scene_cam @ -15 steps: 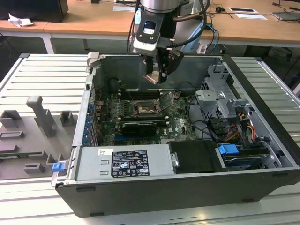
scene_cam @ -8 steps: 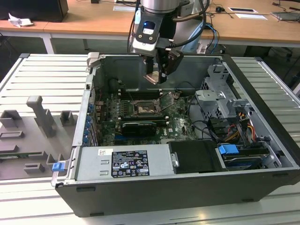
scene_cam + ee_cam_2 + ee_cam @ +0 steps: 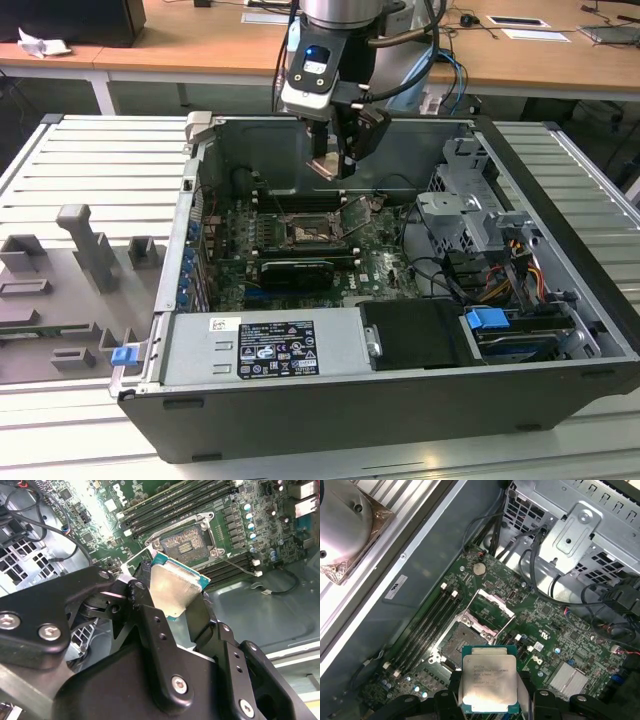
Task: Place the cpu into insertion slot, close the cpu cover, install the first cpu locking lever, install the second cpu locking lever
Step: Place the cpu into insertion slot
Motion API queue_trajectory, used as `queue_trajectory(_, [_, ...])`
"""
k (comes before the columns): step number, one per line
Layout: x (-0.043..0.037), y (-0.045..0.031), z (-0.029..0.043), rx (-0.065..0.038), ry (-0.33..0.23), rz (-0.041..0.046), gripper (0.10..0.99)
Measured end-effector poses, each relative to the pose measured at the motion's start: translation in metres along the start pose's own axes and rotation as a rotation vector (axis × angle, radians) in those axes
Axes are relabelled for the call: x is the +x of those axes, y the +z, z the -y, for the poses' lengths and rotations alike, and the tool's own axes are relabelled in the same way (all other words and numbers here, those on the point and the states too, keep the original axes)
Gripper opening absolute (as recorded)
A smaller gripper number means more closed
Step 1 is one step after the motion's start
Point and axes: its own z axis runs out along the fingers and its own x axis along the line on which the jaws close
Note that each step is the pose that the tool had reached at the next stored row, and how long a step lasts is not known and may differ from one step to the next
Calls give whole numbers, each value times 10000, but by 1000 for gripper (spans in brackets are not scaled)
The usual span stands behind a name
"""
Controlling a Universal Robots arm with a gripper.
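- Open black computer case point(image 3: 330, 420) lying on a ribbed grey tabletop point(image 3: 90, 150).
- Silver power supply point(image 3: 190, 350) along the case's near wall.
- Grey fixture blocks point(image 3: 85, 245) at the exterior view's left.
- Wooden desks point(image 3: 200, 40) behind.

We find print in several places, but none of it is clear enough for us to read. The cpu point(image 3: 489, 680) has several lines of fine etched lettering on its silvery face. A black label point(image 3: 275, 348) with white marks sits on the power supply point(image 3: 190, 355), a small white sticker point(image 3: 222, 326) beside it. White lettering point(image 3: 118, 490) stands on the motherboard point(image 3: 240, 495), and a pale sticker point(image 3: 395, 586) on the case wall point(image 3: 435, 545).
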Motion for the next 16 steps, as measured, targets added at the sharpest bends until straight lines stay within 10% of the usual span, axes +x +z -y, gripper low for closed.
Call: queue_trajectory(16, [0, 11, 1, -6, 306, 27, 525])
